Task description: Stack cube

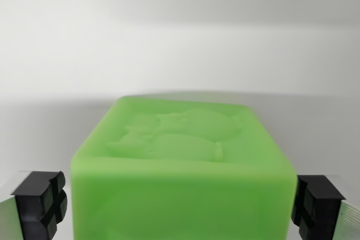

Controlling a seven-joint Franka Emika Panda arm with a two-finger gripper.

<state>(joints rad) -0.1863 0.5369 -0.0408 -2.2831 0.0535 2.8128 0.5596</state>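
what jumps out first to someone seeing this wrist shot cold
The bright green cube fills the lower middle of the wrist view, with a raised animal-like relief on its top face. Black finger pads sit at the bottom corners, one on each side of the cube; the gripper straddles it, with a sliver of gap showing at each pad. Behind is a plain pale surface.

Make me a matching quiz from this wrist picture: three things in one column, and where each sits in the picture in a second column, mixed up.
Things:
1. cube
2. left pad
3. right pad

Places:
A. bottom corner on the wrist view's right
B. middle, between the pads
C. bottom corner on the wrist view's left

Pairs: 1-B, 2-C, 3-A
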